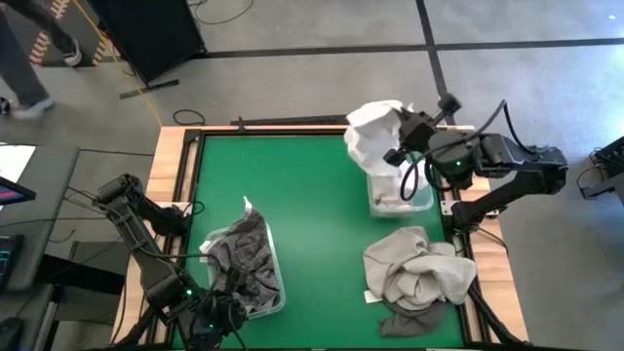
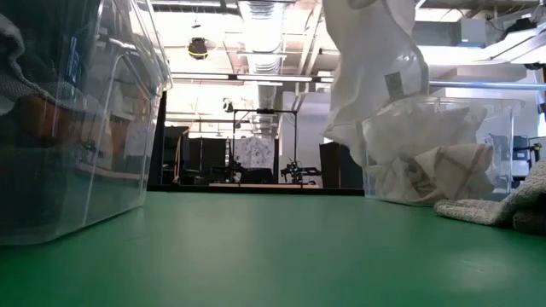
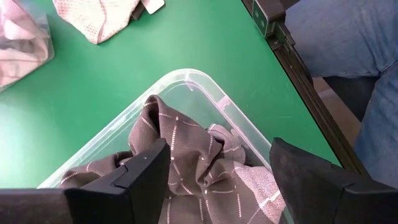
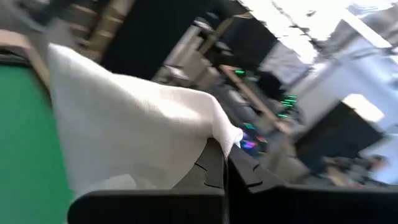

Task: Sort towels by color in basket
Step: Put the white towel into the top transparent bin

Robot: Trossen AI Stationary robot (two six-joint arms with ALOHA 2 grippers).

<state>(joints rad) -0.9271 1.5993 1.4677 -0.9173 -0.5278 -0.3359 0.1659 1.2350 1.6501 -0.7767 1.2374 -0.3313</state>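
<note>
Green felt covers the table (image 1: 312, 195), with grey workshop floor around it and a bright lab visible beyond in the low view. At the upper right of the high view the right gripper (image 1: 398, 146) is pinched tight on a white towel (image 1: 373, 136), which hangs bunched from its fingers directly over a clear bin (image 1: 421, 200); in the low view the same cloth drapes down at the upper right with its lower end reaching the bin's rim, above pale cloths (image 2: 426, 175) already lying inside. The right wrist view shows the fabric caught between the shut fingertips. Just below that bin in the high view, at lower right, a heap of beige-grey and grey towels (image 1: 417, 273) lies loose on the felt, still unsorted. At lower left a second clear bin (image 1: 276, 292) holds dark grey cloths (image 1: 246, 255), and the left gripper (image 1: 216, 314) hovers above it with its fingers spread and nothing between them. The step in hand looks like dropping the white towel into the light-coloured bin. Next, the right gripper would need to lower a little so the cloth gathers inside the walls, then let go, taking care that no corner drapes over the rim, before returning to the heap.
</note>
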